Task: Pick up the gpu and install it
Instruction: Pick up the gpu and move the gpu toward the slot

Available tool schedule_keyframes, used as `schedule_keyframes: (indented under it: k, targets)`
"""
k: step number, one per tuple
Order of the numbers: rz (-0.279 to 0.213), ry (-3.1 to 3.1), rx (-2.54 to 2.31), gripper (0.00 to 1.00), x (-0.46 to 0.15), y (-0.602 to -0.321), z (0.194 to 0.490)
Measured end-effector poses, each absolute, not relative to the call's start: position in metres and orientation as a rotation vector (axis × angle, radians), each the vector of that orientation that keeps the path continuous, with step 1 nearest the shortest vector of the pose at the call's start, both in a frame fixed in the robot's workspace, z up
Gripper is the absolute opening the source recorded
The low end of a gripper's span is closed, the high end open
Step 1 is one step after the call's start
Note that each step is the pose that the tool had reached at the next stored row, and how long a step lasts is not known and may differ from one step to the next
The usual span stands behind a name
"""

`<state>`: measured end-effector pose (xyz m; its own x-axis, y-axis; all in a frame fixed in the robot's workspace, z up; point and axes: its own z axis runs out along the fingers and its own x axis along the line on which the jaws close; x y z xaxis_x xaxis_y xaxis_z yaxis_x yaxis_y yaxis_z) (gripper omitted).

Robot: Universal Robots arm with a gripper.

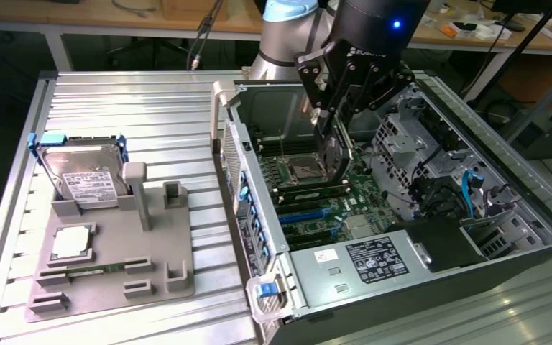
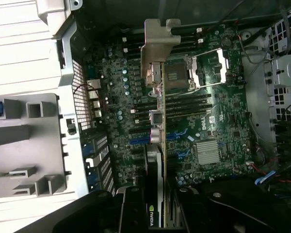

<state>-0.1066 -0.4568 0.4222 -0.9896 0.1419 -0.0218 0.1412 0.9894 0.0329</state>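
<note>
My gripper (image 1: 338, 118) hangs over the open computer case (image 1: 420, 287), shut on the gpu (image 1: 333, 154). The card hangs on edge below the fingers, above the motherboard (image 1: 319, 215) near the CPU socket (image 1: 305, 169). In the wrist view the gpu (image 2: 157, 121) appears edge-on between the two black fingers (image 2: 133, 208). Its silver end bracket (image 2: 157, 43) is at the far end, and its green-logo edge sits near the gripper (image 2: 157, 211). The blue expansion slots (image 2: 140, 141) lie below the card; it looks clear of the board.
A grey fixture tray (image 1: 161, 273) sits on the metal table at the exterior view's left. It carries a hard drive (image 1: 84, 176), a CPU (image 1: 72, 243) and a RAM stick (image 1: 98, 269). The case walls, drive cage (image 1: 401, 144) and power supply (image 1: 372, 259) surround the motherboard.
</note>
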Motion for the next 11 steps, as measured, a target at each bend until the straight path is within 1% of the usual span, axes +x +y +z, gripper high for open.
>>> schedule_keyframes:
  k: [11]
  targets:
    - [0.049, 3.109, 0.221, 0.27, -0.096, -0.457, 0.422]
